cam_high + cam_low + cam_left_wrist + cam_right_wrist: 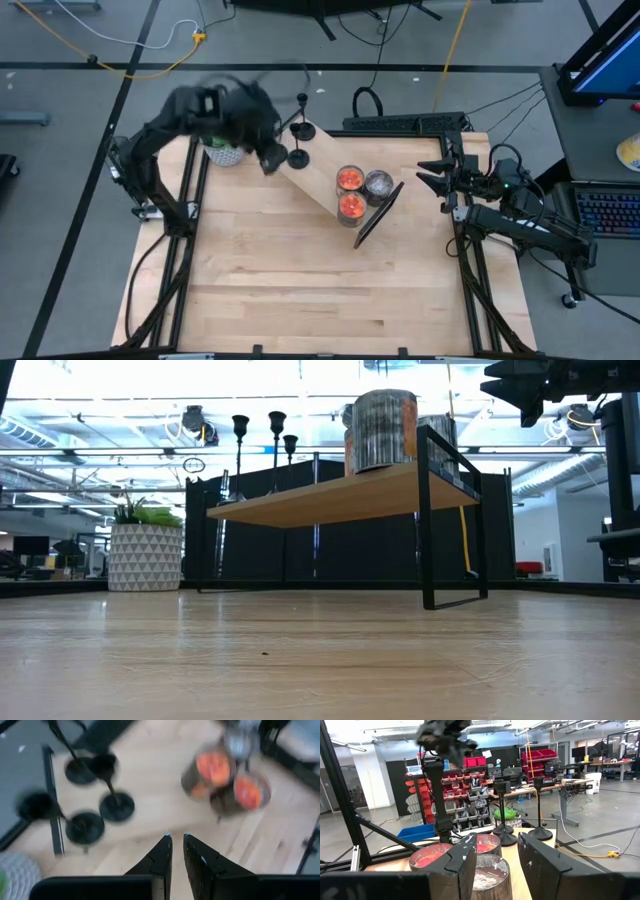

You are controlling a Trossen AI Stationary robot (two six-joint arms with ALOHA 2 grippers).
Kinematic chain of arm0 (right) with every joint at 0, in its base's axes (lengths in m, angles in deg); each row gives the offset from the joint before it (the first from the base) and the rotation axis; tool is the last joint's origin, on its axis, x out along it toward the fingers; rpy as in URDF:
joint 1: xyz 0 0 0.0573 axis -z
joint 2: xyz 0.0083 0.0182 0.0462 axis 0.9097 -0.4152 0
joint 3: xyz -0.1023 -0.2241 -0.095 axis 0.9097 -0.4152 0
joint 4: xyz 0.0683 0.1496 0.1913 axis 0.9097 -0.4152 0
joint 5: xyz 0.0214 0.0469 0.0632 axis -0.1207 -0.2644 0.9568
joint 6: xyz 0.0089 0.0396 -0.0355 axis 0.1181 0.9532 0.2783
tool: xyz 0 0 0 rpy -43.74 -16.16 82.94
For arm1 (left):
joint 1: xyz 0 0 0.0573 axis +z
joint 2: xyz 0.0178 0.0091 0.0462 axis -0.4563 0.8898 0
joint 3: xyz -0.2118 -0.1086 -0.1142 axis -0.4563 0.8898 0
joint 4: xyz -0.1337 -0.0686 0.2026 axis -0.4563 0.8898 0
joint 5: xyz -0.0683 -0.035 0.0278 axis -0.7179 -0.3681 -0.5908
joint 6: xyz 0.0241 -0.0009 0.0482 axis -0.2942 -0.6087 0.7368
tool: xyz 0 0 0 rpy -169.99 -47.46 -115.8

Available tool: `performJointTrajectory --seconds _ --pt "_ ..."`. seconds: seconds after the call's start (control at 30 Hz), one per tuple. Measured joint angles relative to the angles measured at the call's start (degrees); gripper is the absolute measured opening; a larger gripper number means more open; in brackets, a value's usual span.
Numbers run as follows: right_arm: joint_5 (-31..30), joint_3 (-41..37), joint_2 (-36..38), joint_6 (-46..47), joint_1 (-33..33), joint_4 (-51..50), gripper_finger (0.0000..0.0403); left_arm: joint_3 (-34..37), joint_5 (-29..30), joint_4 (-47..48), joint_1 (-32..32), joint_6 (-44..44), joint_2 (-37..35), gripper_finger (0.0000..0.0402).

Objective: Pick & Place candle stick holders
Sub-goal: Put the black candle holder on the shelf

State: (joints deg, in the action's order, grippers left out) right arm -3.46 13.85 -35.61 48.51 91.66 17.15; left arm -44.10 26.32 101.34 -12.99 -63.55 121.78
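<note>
Pressed nearly together, left end effector (176, 840) hovers beside candle stick holders (85, 827) (shelf's edge); right end effector (495, 851) spread.

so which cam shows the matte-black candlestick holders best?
Low view: the matte-black candlestick holders stand in profile on the wooden shelf, heights clearly differing. High view shows mostly bases, partly under the left arm. Left wrist is blurred; right wrist shows all, two overlapping.

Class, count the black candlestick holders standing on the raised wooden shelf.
3 candle stick holders in the low view, clustered at the shelf's far left end: one, a second, and a shorter third. The blurred left arm may hide another from above.
</note>
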Motion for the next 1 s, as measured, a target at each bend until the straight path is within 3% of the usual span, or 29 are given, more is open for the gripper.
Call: performJointTrajectory --seconds 0.17,0.37,0.57,1.0 --pt "0.00 0.00 0.00 -0.14 0.01 0.00 0.0134 4.59 8.83 1.95 -9.92 -4.44 1.15 0.0051" --pt "0.02 0.00 0.00 -0.15 0.00 0.00 0.0134 19.28 16.57 -0.59 -15.99 -9.60 1.08 0.0051" --pt "0.02 0.00 0.00 -0.37 0.00 0.00 0.0134 30.15 25.04 -8.60 -16.50 -12.19 1.07 0.0051" --pt "0.24 0.00 0.01 -0.02 0.00 -0.01 0.0134 41.44 35.70 -17.80 -14.02 -16.07 1.11 0.0051"
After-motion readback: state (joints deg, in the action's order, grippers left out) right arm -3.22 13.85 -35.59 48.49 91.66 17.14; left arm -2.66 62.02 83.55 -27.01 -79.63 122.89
